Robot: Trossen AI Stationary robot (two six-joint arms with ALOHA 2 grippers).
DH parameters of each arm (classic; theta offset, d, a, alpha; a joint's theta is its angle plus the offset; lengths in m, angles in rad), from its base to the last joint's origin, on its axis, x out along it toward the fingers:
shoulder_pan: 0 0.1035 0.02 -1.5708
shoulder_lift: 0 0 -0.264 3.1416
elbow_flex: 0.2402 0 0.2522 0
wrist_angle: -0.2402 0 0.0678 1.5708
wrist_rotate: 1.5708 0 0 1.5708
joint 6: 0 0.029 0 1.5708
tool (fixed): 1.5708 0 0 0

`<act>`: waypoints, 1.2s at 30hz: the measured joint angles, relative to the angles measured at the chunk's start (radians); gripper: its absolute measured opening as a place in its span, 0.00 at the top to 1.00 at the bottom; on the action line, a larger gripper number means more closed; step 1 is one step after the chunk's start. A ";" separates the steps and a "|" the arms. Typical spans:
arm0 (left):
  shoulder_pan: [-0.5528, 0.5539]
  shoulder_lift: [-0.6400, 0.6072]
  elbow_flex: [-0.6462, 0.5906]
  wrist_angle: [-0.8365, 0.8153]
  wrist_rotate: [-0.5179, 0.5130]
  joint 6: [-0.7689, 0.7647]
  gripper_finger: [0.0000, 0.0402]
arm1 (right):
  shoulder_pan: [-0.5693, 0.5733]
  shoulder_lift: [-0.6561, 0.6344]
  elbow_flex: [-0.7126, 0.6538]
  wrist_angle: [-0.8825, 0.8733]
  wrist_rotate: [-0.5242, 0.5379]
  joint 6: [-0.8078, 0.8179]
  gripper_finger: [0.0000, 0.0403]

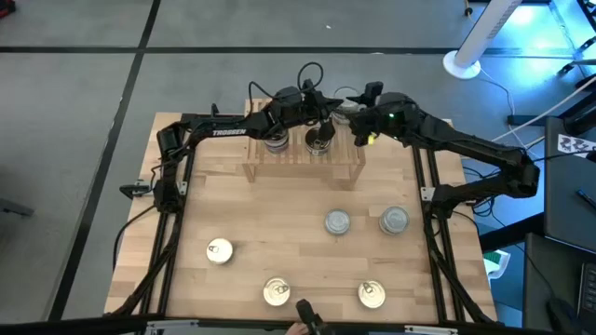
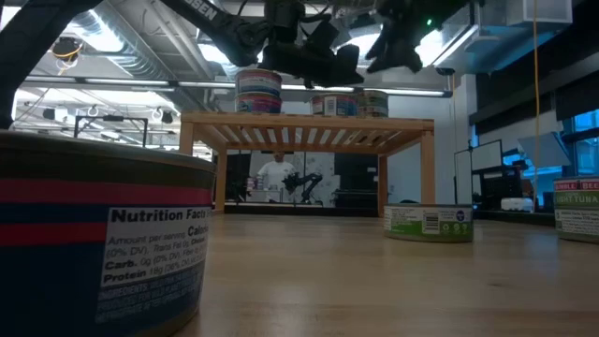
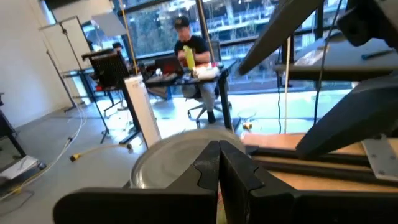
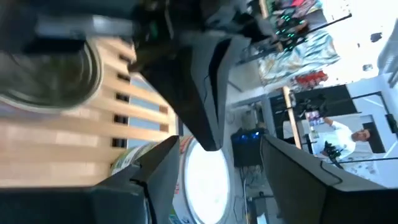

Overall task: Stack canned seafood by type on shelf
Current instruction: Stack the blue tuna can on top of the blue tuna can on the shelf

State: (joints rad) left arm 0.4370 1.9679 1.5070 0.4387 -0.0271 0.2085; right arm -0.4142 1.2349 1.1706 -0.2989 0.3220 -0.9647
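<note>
I see both arms over the shelf (image 1: 304, 167), a low light-wood stand with a slatted top, at the far side of the table (image 1: 279, 214). The left gripper (image 1: 321, 119) sits above the shelf's middle with its fingers pressed fully together, holding nothing. The right gripper (image 4: 214, 180) has its fingers spread wide around a silver-lidded can (image 4: 205, 177) at the shelf's right end (I cannot tell whether the pads touch it). On the shelf I count a two-high stack at each end (image 2: 259, 91) and a single tin between them. On the tabletop lie 5 more short round tins: 2 silver-grey lids (image 1: 337, 222) near the right side and 3 gold pull-tab lids (image 1: 219, 250) nearer the front edge.
</note>
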 joint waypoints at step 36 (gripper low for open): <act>-0.491 -0.197 0.001 -0.651 0.006 -0.103 0.99 | 0.578 -0.146 0.000 -0.406 -0.031 0.712 0.44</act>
State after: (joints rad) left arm -0.0540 1.7714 1.5082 -0.2119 -0.0208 0.1054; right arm 0.1633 1.0889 1.1709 -0.7046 0.2911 -0.2528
